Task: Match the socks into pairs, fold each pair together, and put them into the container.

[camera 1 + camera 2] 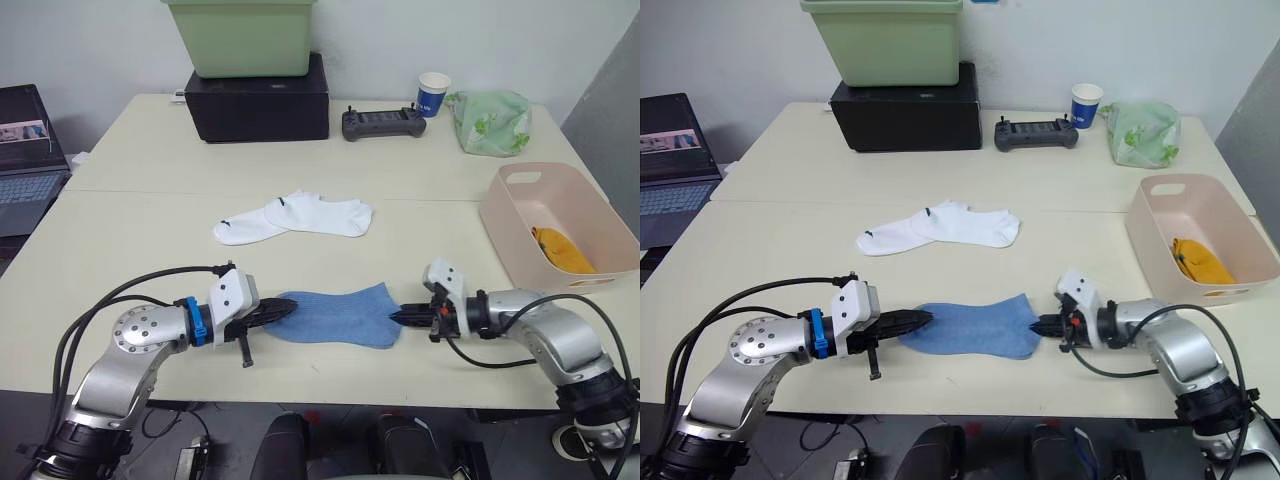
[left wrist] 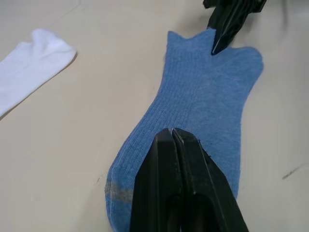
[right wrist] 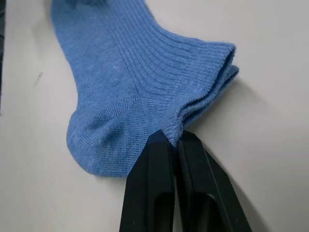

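Two blue socks (image 1: 338,315): stacked flat at the table's (image 1: 130,250) near edge, toe in the left gripper (image 1: 283,309), cuff in the right gripper (image 1: 397,317).
Fingers: both pairs pinched closed on the fabric.
White socks (image 1: 295,218): beyond the blue socks, overlapping, unobstructed.
Pink tub (image 1: 558,222): right of the blue socks, an orange sock (image 1: 563,250) inside, partly hidden by its wall.
Far from the blue socks: black box (image 1: 258,98), green bin (image 1: 242,35), controller (image 1: 380,123), cup (image 1: 433,94), bag (image 1: 490,121).

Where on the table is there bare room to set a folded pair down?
Bare patches: left of the white socks, and between them and the pale pink plastic tub. Crowded: the front middle, where both hands, left and right, pinch the light blue socks.
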Robot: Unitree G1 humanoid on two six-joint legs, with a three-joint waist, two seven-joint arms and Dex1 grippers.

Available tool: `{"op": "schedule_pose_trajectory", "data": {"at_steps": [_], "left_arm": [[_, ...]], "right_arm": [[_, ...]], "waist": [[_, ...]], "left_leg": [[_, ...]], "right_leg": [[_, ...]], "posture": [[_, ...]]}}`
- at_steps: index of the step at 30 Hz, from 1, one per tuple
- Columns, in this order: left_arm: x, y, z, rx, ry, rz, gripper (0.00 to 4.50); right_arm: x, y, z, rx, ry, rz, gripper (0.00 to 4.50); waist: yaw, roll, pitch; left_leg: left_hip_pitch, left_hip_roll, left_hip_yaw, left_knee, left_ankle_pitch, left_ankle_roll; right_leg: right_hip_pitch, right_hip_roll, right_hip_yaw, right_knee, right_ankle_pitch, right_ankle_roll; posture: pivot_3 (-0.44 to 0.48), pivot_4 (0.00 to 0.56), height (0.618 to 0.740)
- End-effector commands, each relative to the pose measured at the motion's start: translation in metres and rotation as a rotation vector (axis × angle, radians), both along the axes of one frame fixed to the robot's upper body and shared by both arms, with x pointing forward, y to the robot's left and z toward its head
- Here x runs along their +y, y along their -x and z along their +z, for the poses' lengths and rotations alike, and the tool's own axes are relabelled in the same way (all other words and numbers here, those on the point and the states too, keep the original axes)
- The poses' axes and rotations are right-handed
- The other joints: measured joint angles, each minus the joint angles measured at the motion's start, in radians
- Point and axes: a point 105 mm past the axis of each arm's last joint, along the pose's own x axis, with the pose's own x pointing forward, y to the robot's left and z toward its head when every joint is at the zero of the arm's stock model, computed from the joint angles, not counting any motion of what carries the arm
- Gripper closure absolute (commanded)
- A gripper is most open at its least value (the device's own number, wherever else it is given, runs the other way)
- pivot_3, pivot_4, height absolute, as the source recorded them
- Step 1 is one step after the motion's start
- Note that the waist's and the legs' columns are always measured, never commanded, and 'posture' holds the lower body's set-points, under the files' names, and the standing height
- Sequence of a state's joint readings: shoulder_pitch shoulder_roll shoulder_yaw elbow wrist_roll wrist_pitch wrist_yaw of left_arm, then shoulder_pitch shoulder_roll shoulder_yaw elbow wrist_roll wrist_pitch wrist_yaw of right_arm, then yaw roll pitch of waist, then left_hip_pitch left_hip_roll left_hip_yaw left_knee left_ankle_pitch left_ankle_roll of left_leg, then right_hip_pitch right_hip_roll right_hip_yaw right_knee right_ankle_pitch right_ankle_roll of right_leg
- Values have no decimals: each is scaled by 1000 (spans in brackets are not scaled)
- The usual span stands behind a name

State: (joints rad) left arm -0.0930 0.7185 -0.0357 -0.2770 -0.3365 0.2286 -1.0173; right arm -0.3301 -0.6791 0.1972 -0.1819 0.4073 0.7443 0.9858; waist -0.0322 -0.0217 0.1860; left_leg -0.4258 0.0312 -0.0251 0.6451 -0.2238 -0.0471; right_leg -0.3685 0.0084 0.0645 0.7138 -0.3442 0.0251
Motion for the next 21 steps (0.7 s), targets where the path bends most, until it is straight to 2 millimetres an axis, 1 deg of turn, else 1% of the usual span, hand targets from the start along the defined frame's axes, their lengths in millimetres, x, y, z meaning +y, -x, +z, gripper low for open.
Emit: {"op": "schedule_pose_trajectory", "data": {"at_steps": [1,3,4,9,13,15,18,21], "left_arm": [[-23,2,1,-3,23,-96,4500],[-42,-2,-9,31,22,-147,4500],[-46,-4,-11,40,20,-157,4500],[-58,-21,-27,35,-66,-175,4500],[-64,-33,-31,22,-67,-147,4500],[-64,-32,-41,42,-103,-144,4500],[-59,-22,-59,113,-163,-160,4500],[-54,-18,-68,130,-203,-157,4500]], "right_arm": [[-11,-6,16,-48,-13,56,4466],[-21,-12,15,-56,5,74,4466],[-23,-14,13,-59,15,83,4466],[-26,-20,12,-62,19,113,4466],[-25,-19,15,-64,13,133,4466],[-20,-17,21,-67,-12,144,4466],[-7,-13,38,-55,-84,173,4466],[9,-5,59,-2,-206,199,4466]], "waist": [[0,0,0],[1,0,0],[2,0,0],[0,0,0],[-1,0,0],[-1,0,0],[-1,0,0],[-1,0,0]], "left_leg": [[0,0,0,0,0,0],[0,-1,0,0,0,0],[0,-2,1,1,0,0],[0,-1,0,0,0,0],[0,0,0,0,0,0],[0,0,0,0,0,0],[0,1,0,1,0,0],[1,1,0,1,0,0]], "right_leg": [[0,0,0,0,0,0],[0,2,-1,0,0,0],[1,2,-1,0,0,0],[0,4,-1,0,0,0],[-1,5,-1,0,0,0],[-1,5,-1,0,0,0],[0,5,0,1,0,0],[0,5,0,1,0,0]], "posture": [[0,150,740],[0,150,740],[0,150,740],[0,150,740],[0,150,740],[0,150,740],[0,150,740],[0,150,740]]}}
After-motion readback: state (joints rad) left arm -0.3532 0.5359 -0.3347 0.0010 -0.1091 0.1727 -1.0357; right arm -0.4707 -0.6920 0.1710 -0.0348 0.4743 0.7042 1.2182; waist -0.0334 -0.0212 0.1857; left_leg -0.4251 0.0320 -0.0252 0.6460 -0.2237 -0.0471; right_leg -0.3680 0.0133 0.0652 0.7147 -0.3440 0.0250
